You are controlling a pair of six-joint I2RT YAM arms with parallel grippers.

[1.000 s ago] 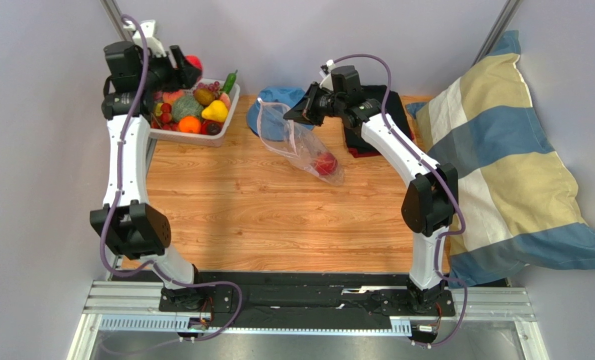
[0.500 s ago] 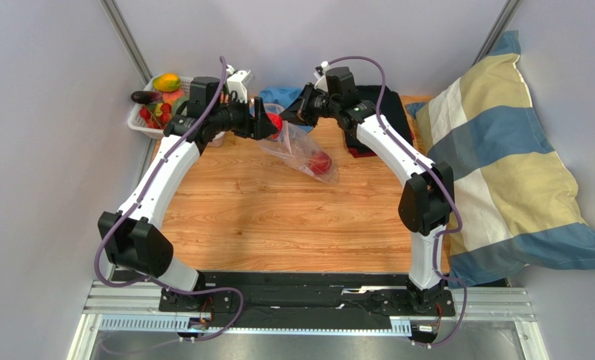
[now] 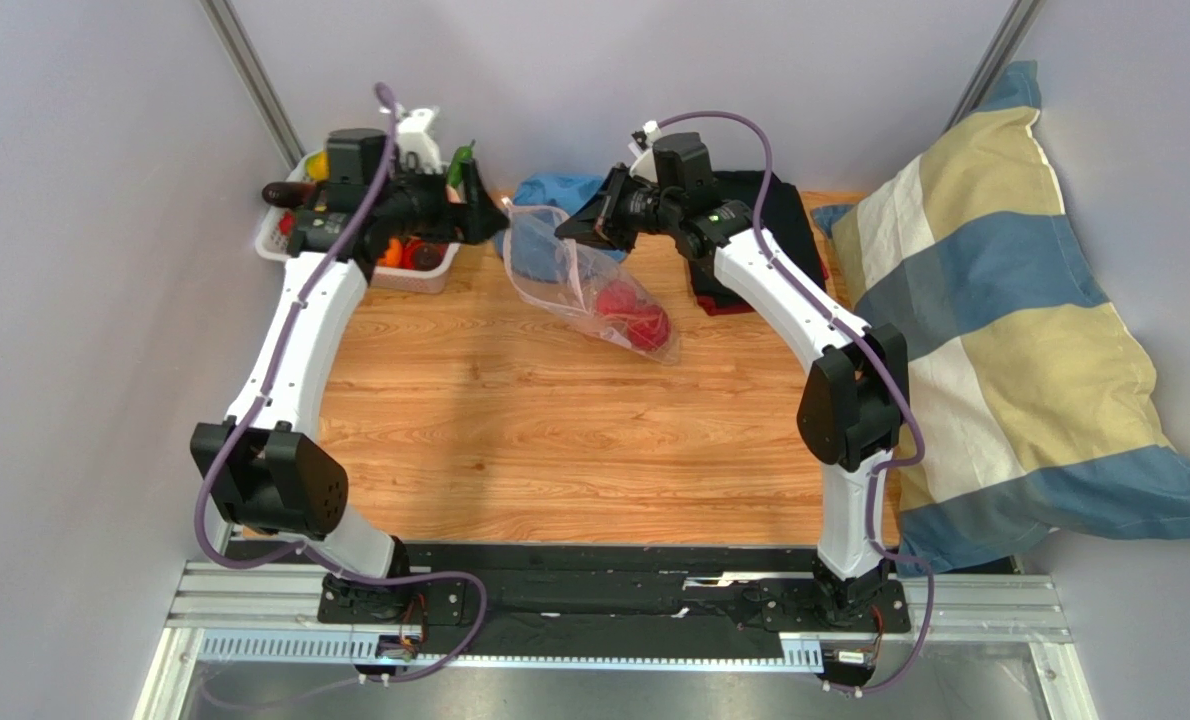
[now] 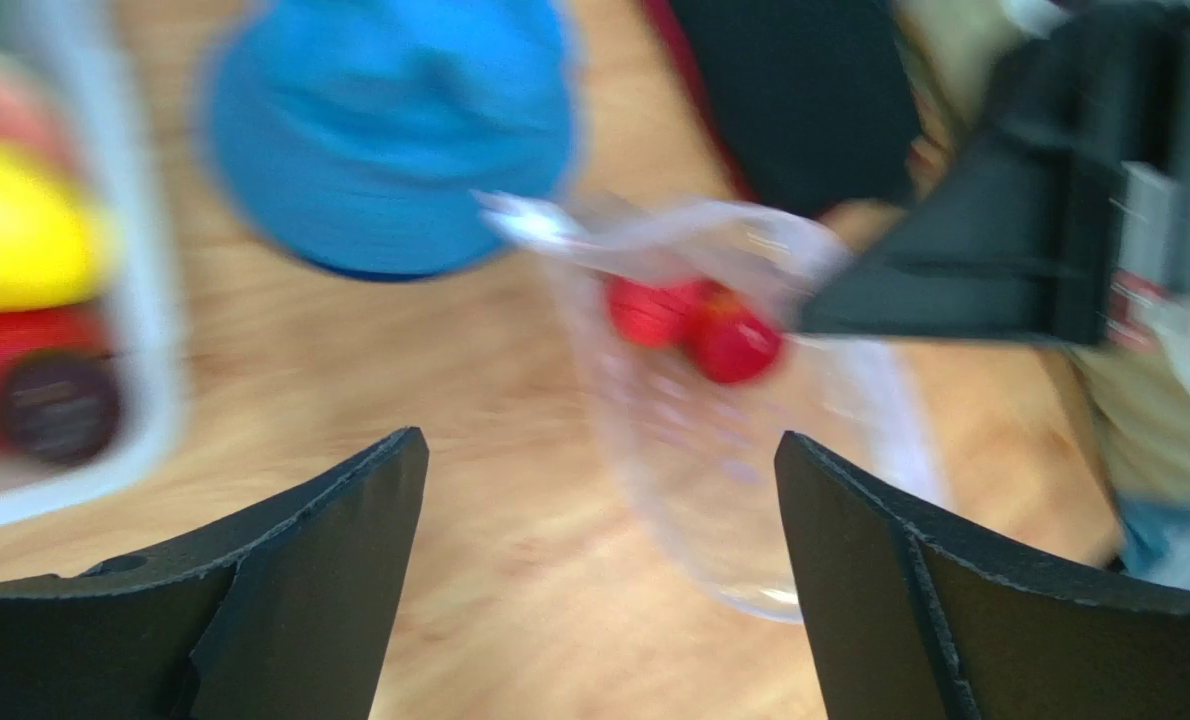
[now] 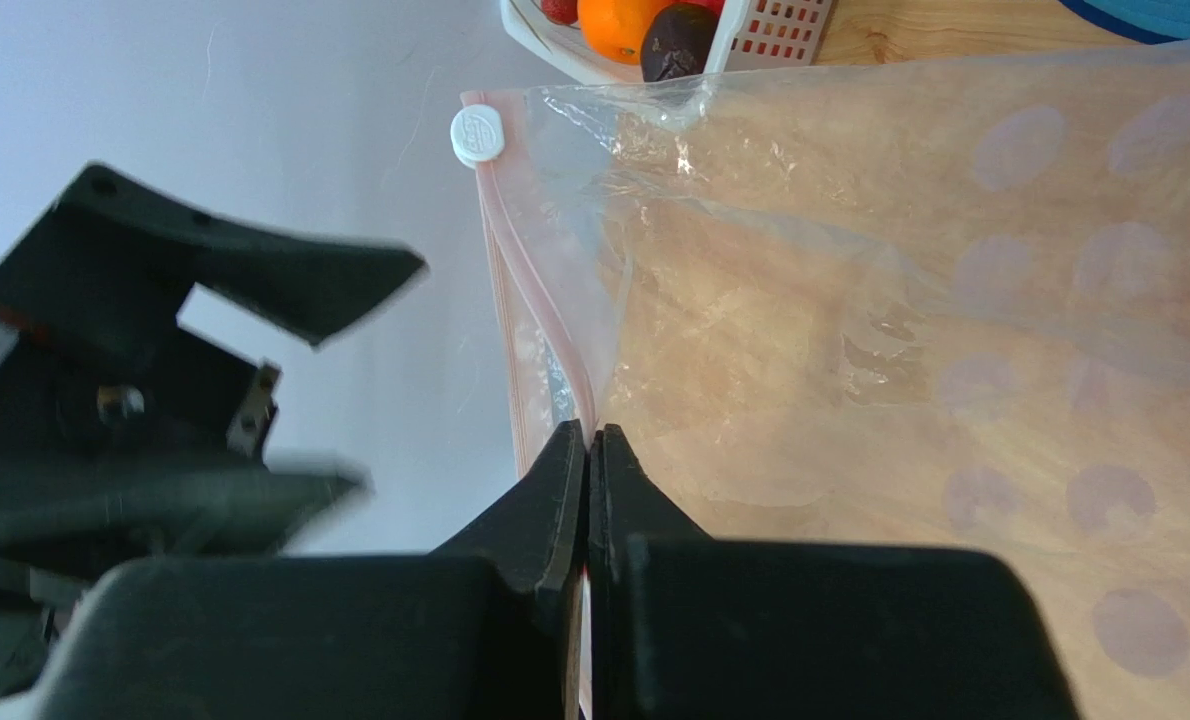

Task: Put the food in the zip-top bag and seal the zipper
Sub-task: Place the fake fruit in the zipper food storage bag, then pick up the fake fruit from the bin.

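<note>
At the lifted edge of the zip-top bag (image 5: 887,300), my right gripper (image 5: 588,435) is clamped fully closed on the thin film, its jaws meeting right on the pinkish zipper (image 5: 534,285) strip, some way along from the white slider (image 5: 477,134). That pinch holds the bag's mouth raised off the table (image 3: 556,435) while the body of the bag slopes down onto the wood. My left gripper (image 4: 594,443) hangs just beside that mouth, jaws spread wide with nothing between them. Inside the bag, two red pieces (image 4: 691,323) lie low against the plastic. Beyond my left fingers, the white basket (image 4: 143,345) holds the remaining fruits and vegetables (image 3: 394,252), so I judge the filling only partly done and the seal not yet begun. The blue hat (image 4: 391,135) lies on the table behind the bag, touching or nearly touching it; I cannot tell which. Risks noted: the hold is on slick film at a single point, so added weight or a nudge could pull the edge free and collapse the opening. The mouth is narrow and close to my right fingers, so a piece brought in off-line could strike them or the rim and drop outside. If the bag tips, the red pieces may roll back toward the mouth.
</note>
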